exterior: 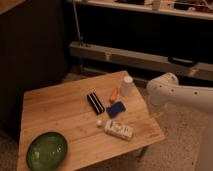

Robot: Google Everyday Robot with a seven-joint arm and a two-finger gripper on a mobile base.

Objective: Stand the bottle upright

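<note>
The bottle (119, 130), lying right of the bowl (46, 150), looks light, stiff, slick; I'd pinch across its body. The gripper is out of view, fingers pressed together.

arm (172, 92): white, bent, at right edge | claw: out of view, closed

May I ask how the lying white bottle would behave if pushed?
Boxy and lying flat, the bottle probably slides rather than rolls. Small, so likely light. Near the table edge, a push might drop it. The shut pincer is out of view.
</note>
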